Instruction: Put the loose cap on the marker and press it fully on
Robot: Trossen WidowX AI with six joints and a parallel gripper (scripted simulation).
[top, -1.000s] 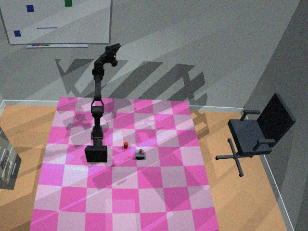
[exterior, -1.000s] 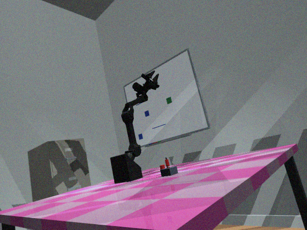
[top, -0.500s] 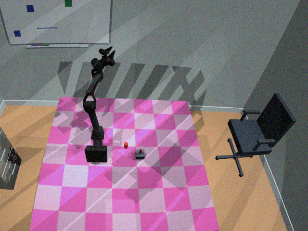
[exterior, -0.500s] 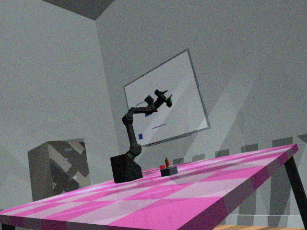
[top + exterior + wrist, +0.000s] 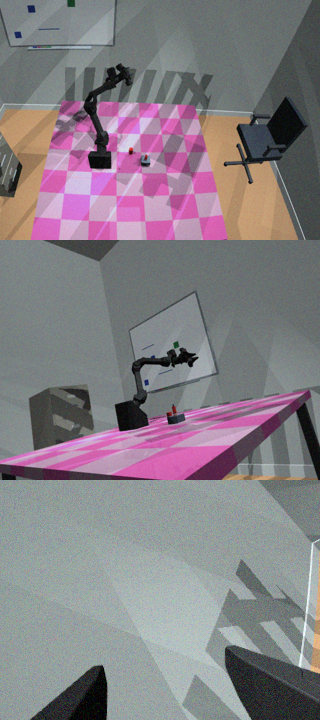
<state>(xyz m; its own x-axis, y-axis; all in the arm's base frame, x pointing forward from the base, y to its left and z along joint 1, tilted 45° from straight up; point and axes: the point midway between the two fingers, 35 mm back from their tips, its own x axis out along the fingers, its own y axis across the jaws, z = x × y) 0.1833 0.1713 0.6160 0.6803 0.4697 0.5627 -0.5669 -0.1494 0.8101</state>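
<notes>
The marker (image 5: 146, 157) (image 5: 174, 409) stands upright in the holder block (image 5: 145, 162) (image 5: 177, 419), its red upper part and dark tip showing bare. The red cap (image 5: 131, 150) (image 5: 169, 414) stands on the table, a little apart from the block on the side of the arm's base. My gripper (image 5: 196, 356) (image 5: 166, 665) is partly open and empty, high above the table and far from both cap and marker. The wrist view shows only wall and a bit of floor past the two fingers; cap, marker and block are outside it.
The arm's black base (image 5: 99, 160) (image 5: 130, 416) stands on the checkered table (image 5: 129, 211) (image 5: 168, 459), near the cap. A whiteboard (image 5: 77, 23) (image 5: 165, 322) hangs on the wall. A chair (image 5: 258, 140) stands beyond the table's right edge, and a cabinet (image 5: 42, 418) beyond the left.
</notes>
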